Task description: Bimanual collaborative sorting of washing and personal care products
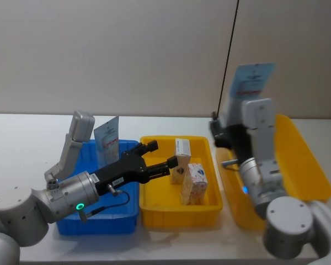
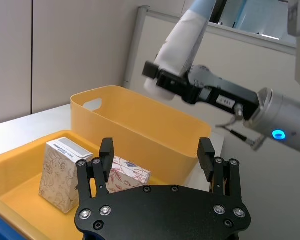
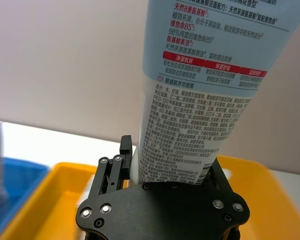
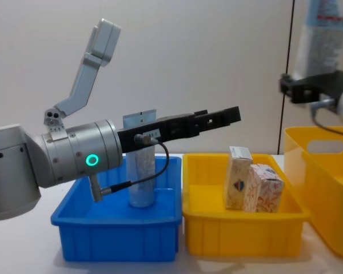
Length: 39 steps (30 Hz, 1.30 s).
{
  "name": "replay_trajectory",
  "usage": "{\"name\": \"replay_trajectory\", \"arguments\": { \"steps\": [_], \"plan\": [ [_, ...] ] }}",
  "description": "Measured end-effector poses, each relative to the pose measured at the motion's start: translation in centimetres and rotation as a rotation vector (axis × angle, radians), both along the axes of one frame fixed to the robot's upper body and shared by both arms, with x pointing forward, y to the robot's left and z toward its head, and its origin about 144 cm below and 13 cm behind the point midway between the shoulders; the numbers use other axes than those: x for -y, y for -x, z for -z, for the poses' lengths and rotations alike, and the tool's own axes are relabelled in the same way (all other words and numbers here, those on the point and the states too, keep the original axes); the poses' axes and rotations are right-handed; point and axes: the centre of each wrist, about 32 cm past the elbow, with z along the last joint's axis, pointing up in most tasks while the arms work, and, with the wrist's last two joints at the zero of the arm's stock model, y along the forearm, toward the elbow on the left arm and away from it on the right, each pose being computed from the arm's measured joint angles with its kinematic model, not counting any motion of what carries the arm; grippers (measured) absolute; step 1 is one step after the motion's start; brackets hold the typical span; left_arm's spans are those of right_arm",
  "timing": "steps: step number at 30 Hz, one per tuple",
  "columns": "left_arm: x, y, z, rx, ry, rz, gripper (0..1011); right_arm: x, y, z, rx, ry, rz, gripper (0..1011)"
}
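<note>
- The left gripper [image 2: 156,150] is spread wide with nothing between its fingers. It hangs over the middle yellow tray [image 1: 179,212], above the two white cartons [image 1: 194,183] and clear of them in the chest view.
- The right gripper [image 3: 170,160] is clamped on the lower end of the pale-blue squeeze tube [image 3: 200,75], holding it upright in the air over the right yellow tray [image 1: 309,160].
- The tube's back carries dense Chinese print. "98%" and "B5" can be read, above a red band with white characters.
- A second squeeze tube stands in the blue tray [image 4: 114,240]. Its red-and-white label is too small to read.
- The cartons stand side by side, touching, in the middle yellow tray. Their print is patterned but not legible.
- The tube's cap end is hidden behind the right gripper's body, and its top is cut off in the chest and right wrist views.
- The left arm covers part of the second tube.
</note>
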Motion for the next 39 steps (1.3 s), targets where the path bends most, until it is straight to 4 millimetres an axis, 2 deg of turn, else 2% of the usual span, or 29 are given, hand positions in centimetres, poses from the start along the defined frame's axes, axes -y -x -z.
{"name": "replay_trajectory", "arguments": {
  "steps": [4,13,20,29,39],
  "plan": [
    [0.0,0.0,0.0,0.000,0.000,0.000,1001,2.1,-0.2,-0.4,0.014,0.026,0.051,549],
    [0.0,0.0,0.0,0.000,0.000,0.000,1001,5.1,0.5,-0.3,-0.035,0.086,0.107,544],
    [0.0,0.0,0.0,0.000,0.000,0.000,1001,6.7,1.2,0.1,-0.110,0.125,0.121,536],
    [0.0,0.0,0.0,0.000,0.000,0.000,1001,7.4,1.3,0.5,-0.200,0.109,0.168,536],
    [0.0,0.0,0.0,0.000,0.000,0.000,1001,7.0,0.4,1.3,-0.236,0.064,0.250,532]
  ]
}}
